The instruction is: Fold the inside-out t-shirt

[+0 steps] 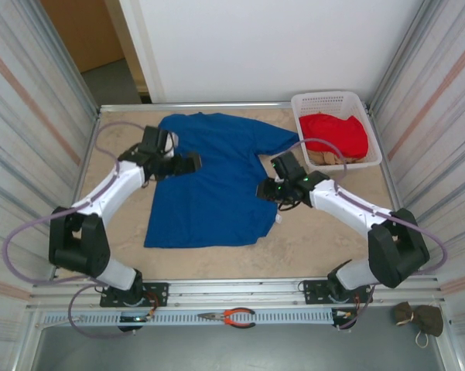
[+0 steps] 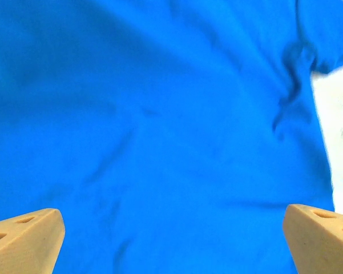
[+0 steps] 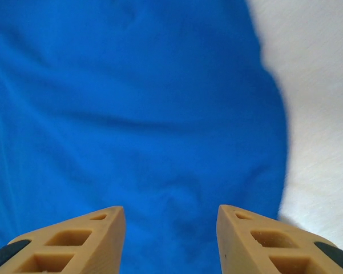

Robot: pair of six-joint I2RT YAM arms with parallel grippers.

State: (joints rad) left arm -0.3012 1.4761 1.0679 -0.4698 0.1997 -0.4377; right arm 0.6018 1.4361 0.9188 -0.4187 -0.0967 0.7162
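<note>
Pliers (image 1: 234,316), red-handled, on the near rail between the arm bases. Past that, inside-out t-shirt (image 1: 213,185) spread flat mid-counter (image 1: 317,247), hem nearest, collar toward the far wall, one sleeve pointing right. Right end effector (image 1: 264,190) over the shirt's right edge, jaws partly apart, nothing between them. Left end effector (image 1: 187,164) slightly farther, over the shirt's left part, jaws wide, gripping nothing. Farthest, in the far right corner, white basket (image 1: 325,100) with red garment (image 1: 336,133) on tan cloth (image 1: 323,160).
</note>
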